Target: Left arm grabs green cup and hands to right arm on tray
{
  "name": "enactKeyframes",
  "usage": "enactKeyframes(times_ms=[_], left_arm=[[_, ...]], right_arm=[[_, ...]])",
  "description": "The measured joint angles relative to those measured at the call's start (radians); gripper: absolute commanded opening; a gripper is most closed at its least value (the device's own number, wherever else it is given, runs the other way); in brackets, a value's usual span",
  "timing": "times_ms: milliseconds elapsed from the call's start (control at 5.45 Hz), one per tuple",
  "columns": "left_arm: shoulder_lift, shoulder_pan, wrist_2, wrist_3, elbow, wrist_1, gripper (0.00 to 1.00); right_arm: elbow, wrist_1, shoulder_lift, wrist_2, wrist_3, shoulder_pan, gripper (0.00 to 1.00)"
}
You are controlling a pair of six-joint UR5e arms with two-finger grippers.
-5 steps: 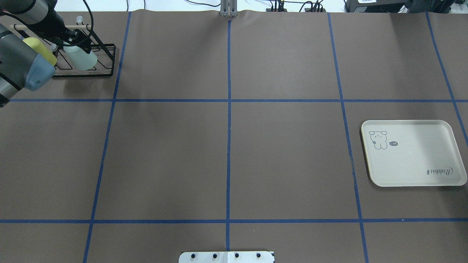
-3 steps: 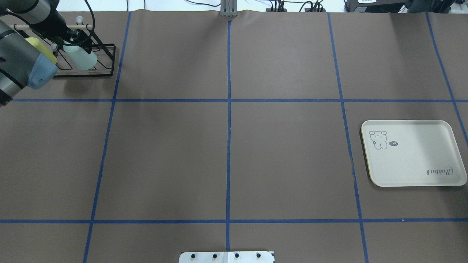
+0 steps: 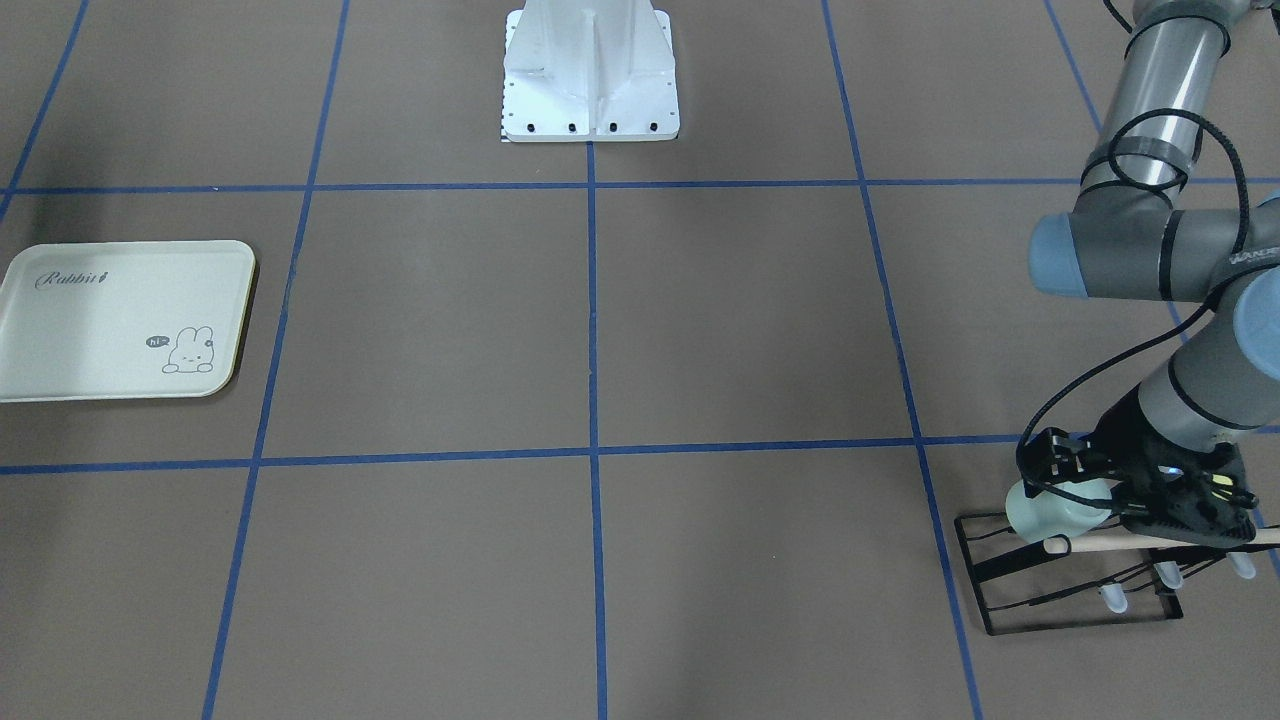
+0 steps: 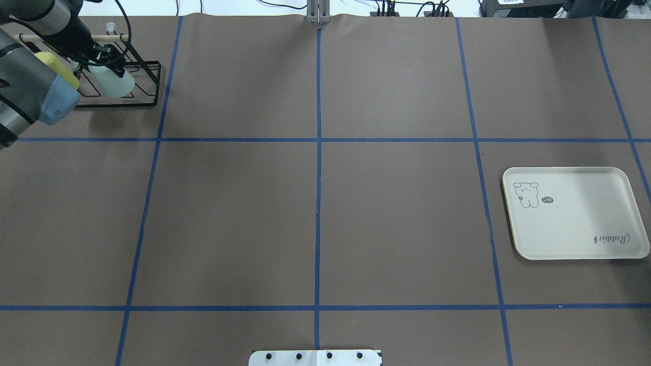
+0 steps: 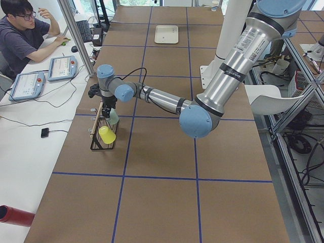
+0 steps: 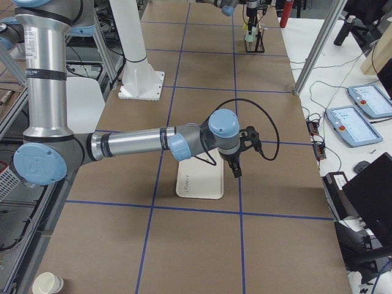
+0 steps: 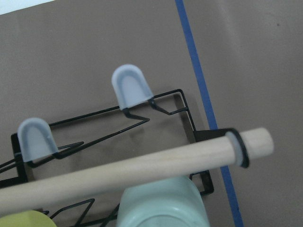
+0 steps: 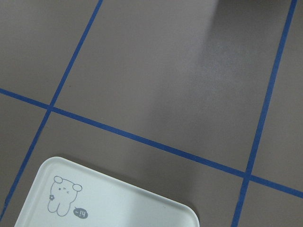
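Item: green cup (image 4: 113,84), upper left of the overhead view, propped on the black wire rack (image 4: 136,104). Left gripper (image 4: 103,55) is at its far end, grip undeterminable. Probably light, rigid, slick plastic, so hold across mid-wall. Tray (image 4: 574,239) at right edge. Right gripper (image 6: 236,170) hovers over it, aperture undeterminable.

green cup (image 4: 113,84) in wire rack (image 4: 127,105), tray (image 4: 574,223) well apart

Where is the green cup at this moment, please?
In the overhead view, the green cup is on the black wire rack in the table's far left corner, with the yellow-green cup just to its left.
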Motion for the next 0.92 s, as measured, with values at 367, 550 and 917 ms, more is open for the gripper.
enactKeyframes(times_ms=[367, 550, 917], left_arm=[[-0.005, -0.005, 0.002, 0.001, -0.023, 0.004, 0.04], [-0.002, -0.021, 0.001, 0.0, -0.056, 0.008, 0.04], [0.028, -0.076, -0.003, -0.001, -0.171, 0.016, 0.04]], right_arm=[[0.004, 0.0, 0.0, 0.0, 0.003, 0.0, 1.0], [0.008, 0.0, 0.0, 0.002, 0.006, 0.0, 1.0], [0.011, 0.0, -0.001, 0.007, 0.007, 0.0, 1.0]])
